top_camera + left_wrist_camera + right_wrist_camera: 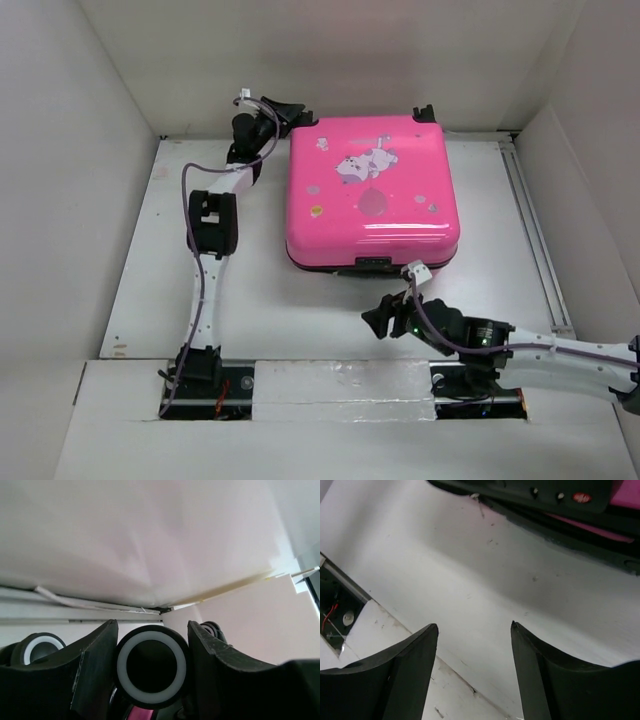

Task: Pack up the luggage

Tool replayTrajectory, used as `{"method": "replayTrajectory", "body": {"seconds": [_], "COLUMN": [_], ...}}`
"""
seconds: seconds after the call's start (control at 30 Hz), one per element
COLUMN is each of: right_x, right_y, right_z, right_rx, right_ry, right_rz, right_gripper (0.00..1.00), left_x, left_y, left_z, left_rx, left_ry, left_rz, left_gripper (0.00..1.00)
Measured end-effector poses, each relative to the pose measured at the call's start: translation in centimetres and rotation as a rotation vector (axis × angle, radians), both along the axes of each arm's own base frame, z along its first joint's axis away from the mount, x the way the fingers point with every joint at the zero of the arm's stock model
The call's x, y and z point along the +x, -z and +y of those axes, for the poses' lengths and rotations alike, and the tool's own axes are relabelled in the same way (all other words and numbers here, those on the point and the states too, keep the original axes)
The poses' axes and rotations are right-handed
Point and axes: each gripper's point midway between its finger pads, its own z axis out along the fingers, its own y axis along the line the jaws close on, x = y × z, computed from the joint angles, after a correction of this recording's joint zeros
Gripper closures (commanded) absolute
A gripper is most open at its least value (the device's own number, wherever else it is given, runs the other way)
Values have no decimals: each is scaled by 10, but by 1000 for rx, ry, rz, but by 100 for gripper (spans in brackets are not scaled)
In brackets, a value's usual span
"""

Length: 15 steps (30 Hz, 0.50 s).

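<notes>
Luggage: lying shut, flat on table, centre-far. Rigid, slick shell, likely handling light; edges or wheels offering best hold. Left jaws pinching far-left wheel; right jaws standing wide, empty, hovering by its near edge.

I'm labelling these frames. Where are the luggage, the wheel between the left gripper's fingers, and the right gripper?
luggage (372,190), top view, middle of the pink lid.
wheel (151,667), left wrist view, its dark hub.
right gripper (472,625), right wrist view, midway between its fingertips.
</notes>
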Motion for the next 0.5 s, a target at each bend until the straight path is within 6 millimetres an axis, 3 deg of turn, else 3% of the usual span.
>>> {"method": "replayTrajectory", "body": {"seconds": [0.13, 0.23, 0.43, 0.5], "right_x": [6, 14, 49, 59], "right_y": [-9, -25, -81, -90], "right_z": [-13, -23, -49, -63], "right_rx": [9, 14, -10, -74], "right_ry": [52, 111, 256, 282], "right_rz": [-20, -46, -139, -156], "right_gripper": [34, 33, 33, 34], "left_x": [-30, -65, -139, -162], "left_y": [0, 3, 12, 15], "left_z": [15, 33, 70, 89], "left_rx": [-10, -18, -78, -101], "left_ry": [-20, -29, -115, -184], "left_rz": [5, 21, 52, 76], "left_gripper": [100, 100, 100, 100]}}
